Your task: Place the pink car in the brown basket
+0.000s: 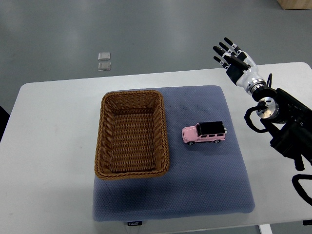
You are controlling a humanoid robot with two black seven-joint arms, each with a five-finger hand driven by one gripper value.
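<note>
Pink car point(204, 132) sits on the blue mat point(204, 185), just right of the empty brown basket point(132, 135). Right hand point(233, 59) hovers apart, fingers extended, holding nothing. Approach step; next: descend and grasp.

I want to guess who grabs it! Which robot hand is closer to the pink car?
Right. The right hand hovers up and to the right of the pink car, fingers spread. The left hand isn't in view.

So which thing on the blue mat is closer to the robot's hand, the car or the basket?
The pink car. It sits on the mat's right half, toward the right hand; the brown basket lies farther left.
</note>
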